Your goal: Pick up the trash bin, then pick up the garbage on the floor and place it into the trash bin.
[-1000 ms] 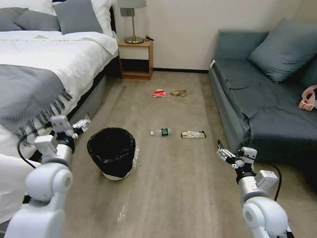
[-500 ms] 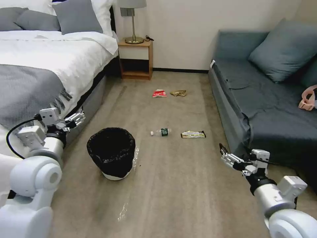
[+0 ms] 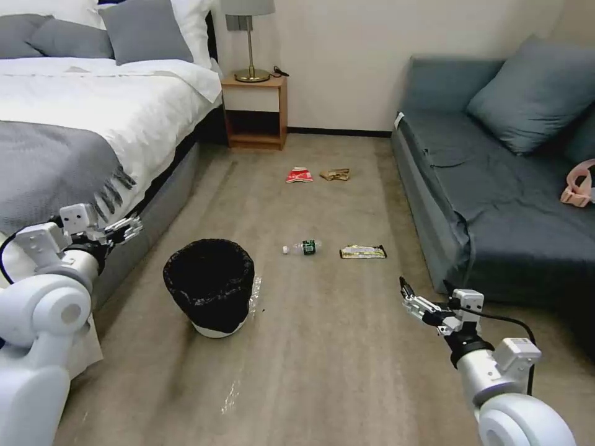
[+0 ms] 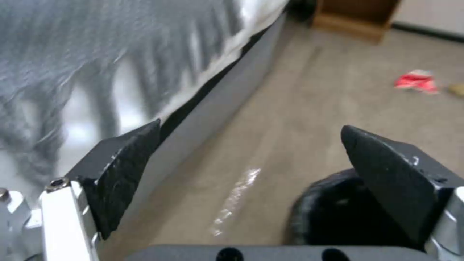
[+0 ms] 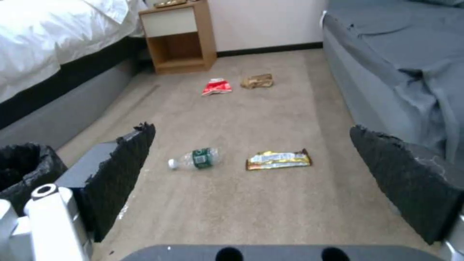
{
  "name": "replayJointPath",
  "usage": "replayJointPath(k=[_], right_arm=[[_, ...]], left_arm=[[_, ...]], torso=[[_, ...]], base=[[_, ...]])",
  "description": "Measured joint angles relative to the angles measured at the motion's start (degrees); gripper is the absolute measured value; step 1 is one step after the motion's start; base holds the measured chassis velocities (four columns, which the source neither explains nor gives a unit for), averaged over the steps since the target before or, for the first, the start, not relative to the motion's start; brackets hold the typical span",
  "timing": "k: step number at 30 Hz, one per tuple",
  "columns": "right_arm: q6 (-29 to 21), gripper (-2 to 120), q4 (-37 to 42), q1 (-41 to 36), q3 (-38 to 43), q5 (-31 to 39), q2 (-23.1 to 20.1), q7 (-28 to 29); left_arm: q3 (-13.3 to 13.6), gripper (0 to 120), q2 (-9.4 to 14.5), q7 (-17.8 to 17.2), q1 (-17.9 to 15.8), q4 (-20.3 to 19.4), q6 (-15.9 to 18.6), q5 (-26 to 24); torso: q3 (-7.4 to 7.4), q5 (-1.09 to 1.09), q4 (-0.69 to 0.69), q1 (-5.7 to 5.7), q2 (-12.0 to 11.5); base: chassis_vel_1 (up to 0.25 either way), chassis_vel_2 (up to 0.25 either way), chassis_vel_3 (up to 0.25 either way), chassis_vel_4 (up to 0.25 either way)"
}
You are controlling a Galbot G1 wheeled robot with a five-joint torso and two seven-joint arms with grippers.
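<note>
The trash bin (image 3: 209,285), white with a black bag liner, stands on the carpet near the bed. Beyond it lie the garbage pieces: a clear bottle (image 3: 302,248), a yellow-black wrapper (image 3: 363,251), a red-white snack bag (image 3: 299,175) and a brown paper wad (image 3: 334,174). My left gripper (image 3: 131,227) hovers open beside the bed's edge, left of the bin and above the bin's rim (image 4: 338,214). My right gripper (image 3: 406,290) is open near the sofa front, well above the floor, pointing toward the bottle (image 5: 195,158) and wrapper (image 5: 279,160).
A bed (image 3: 74,124) with a grey fringed throw lines the left side. A blue-grey sofa (image 3: 496,186) lines the right. A wooden nightstand (image 3: 255,111) with a lamp stands at the far wall. Open carpet runs between bed and sofa.
My left arm has swung outward toward the bed, its gripper now farther left of the bin. My right arm has shifted slightly. The bin and litter have not moved.
</note>
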Motion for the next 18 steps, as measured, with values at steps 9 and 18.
replayJointPath(k=[9, 18], right_arm=[[0.7, 100, 0.2, -0.9, 1.9, 0.0, -1.1, -0.5], [1.8, 100, -0.5, -1.6, 1.2, -1.2, 0.2, -1.0]], left_arm=[[1.0, 100, -0.5, 1.5, -1.6, 5.9, -0.9, 2.4], [4.8, 100, -3.1, 5.4, -3.7, 10.8, -2.6, 7.4]], torso=[[0.0, 0.04, 0.0, 0.0, 0.0], [0.0, 0.01, -0.01, 0.0, 0.0]], base=[[0.0, 0.0, 0.0, 0.0], [0.0, 0.0, 0.0, 0.0]])
